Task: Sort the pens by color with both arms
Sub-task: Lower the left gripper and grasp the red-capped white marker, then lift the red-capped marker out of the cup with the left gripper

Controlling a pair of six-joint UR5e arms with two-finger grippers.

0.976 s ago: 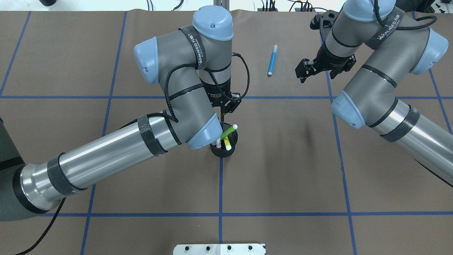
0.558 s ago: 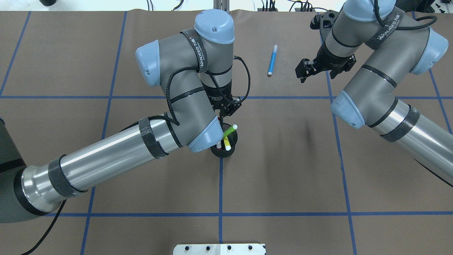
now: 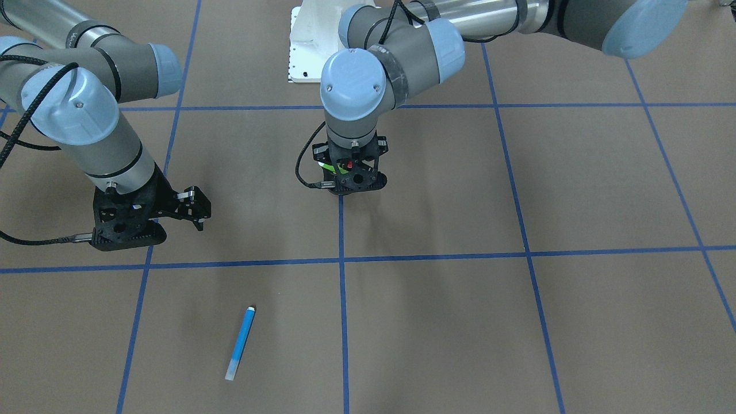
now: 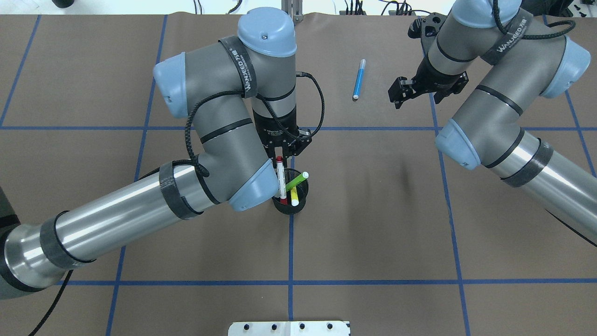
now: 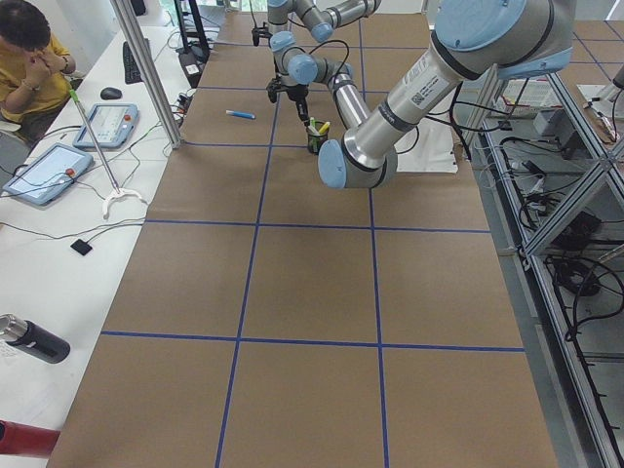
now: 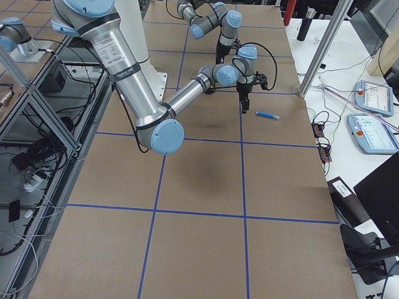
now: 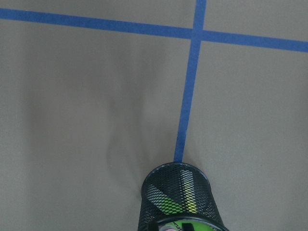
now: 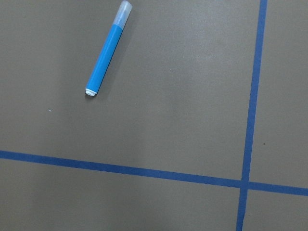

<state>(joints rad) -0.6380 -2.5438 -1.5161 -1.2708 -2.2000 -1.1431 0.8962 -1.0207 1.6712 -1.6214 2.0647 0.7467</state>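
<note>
Overhead exterior: left arm [image 4: 224, 140] is bending down over the cup [image 4: 290, 208], left tool [image 4: 280, 154] clamping the red pen [image 4: 281, 179] upright above it, beside the green pen [image 4: 297, 182] and yellow pen [image 4: 294, 199]. Right tool [image 4: 399, 95] is hovering parted, empty, near the blue pen [image 4: 358, 79] on the desk [image 4: 373, 210].

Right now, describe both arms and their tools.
The left arm and right arm match: silver tubes, grey joints, light-blue caps, black straps with white lettering. A black braided cable runs to the left tool and right tool, both black, two-fingered.
</note>
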